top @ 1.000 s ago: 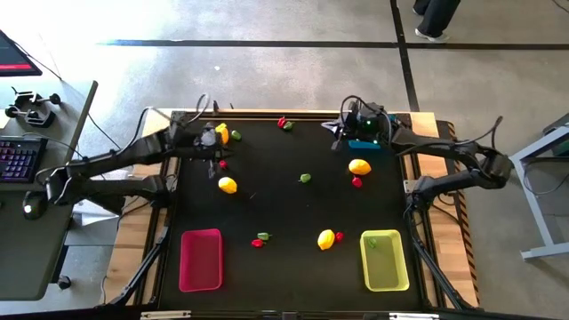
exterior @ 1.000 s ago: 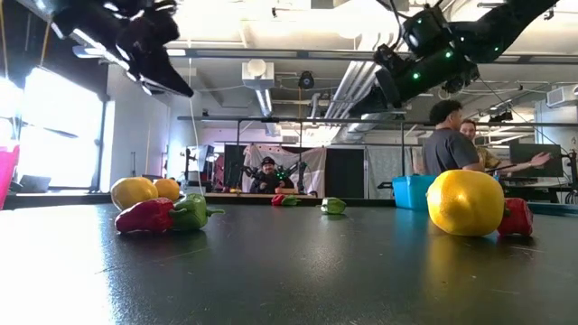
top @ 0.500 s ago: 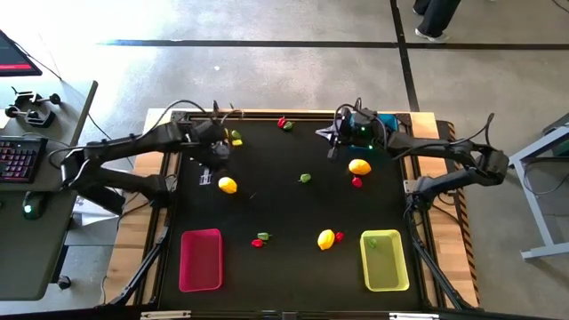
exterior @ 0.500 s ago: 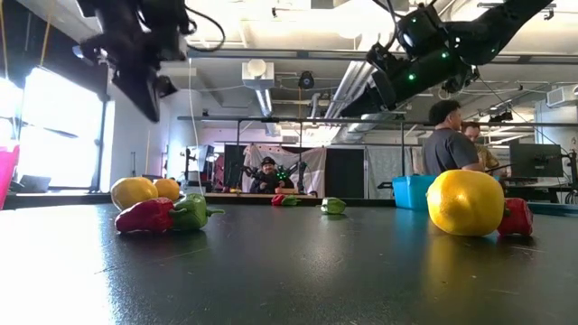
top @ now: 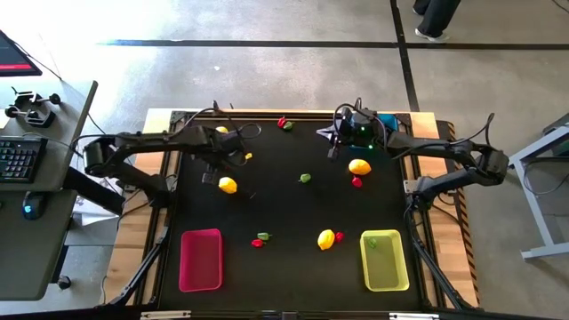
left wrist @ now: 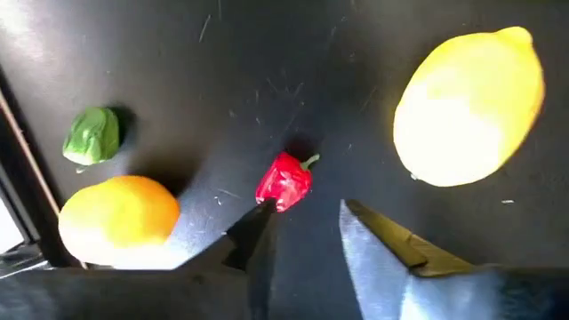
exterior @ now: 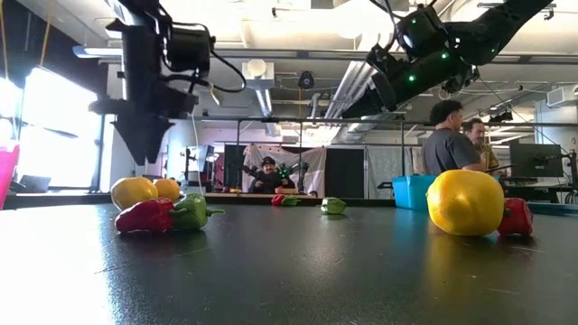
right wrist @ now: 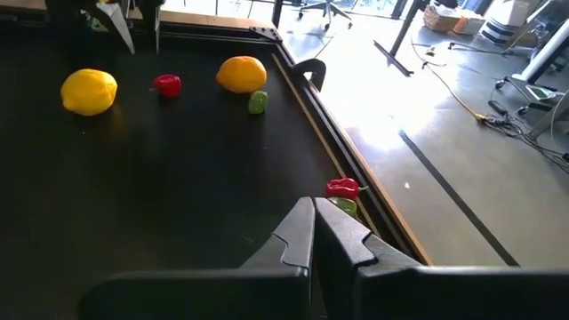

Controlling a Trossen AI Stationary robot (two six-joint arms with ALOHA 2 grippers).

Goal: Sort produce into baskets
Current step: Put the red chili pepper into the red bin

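Note:
My left gripper (top: 220, 163) is open and points down over the far left of the table (top: 284, 209). A small red berry bit (left wrist: 284, 182) lies on the table just beyond its fingertips. Around the bit lie a yellow lemon (left wrist: 467, 107), an orange oval (left wrist: 120, 218) and a green bit (left wrist: 92, 136). My right gripper (right wrist: 312, 233) is shut and empty, raised above the far right of the table (top: 335, 139), next to the blue basket (exterior: 414, 191). The pink basket (top: 201, 259) and the yellow-green basket (top: 384, 260) stand at the near edge.
More produce lies scattered on the table. A lemon (top: 359, 166) with a red bit (top: 356, 182) is at the right. A green bit (top: 305, 178) is mid-table. A lemon (top: 326, 238) and a red-green pair (top: 260, 239) lie near the front. People stand in the room behind.
My left gripper has moved from the far left corner toward the table's near and right edges. It has tipped from slanting to pointing straight down over the red bit. My right gripper has shifted a little toward the table's left edge.

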